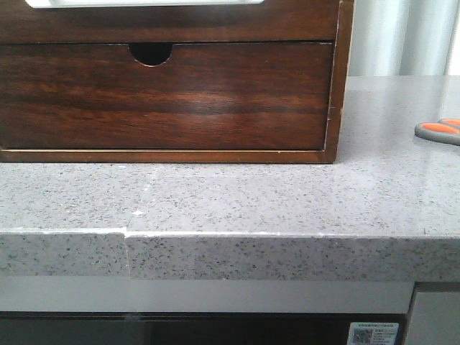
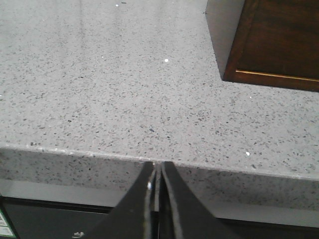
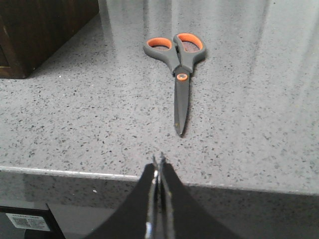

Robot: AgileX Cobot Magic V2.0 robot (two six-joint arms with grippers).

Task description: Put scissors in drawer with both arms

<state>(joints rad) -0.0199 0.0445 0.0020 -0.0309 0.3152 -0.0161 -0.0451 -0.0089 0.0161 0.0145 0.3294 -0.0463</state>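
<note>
The scissors (image 3: 181, 62) lie flat on the grey counter, with grey handles lined in orange on the far side and closed blades pointing toward my right gripper (image 3: 159, 159). That gripper is shut and empty, at the counter's front edge, a short way from the blade tip. In the front view only the scissors' handles (image 1: 440, 131) show, at the right edge. The drawer (image 1: 180, 25) is the shallow dark wood front at the top of the cabinet, closed, with a pale cut-out along its top. My left gripper (image 2: 157, 165) is shut and empty at the counter's front edge, left of the cabinet.
The wooden cabinet (image 1: 338, 86) stands at the back left of the speckled counter (image 1: 287, 201). Its taller lower drawer front (image 1: 165, 100) has a half-round notch. The cabinet's corner shows in the left wrist view (image 2: 279, 45) and the right wrist view (image 3: 40, 30).
</note>
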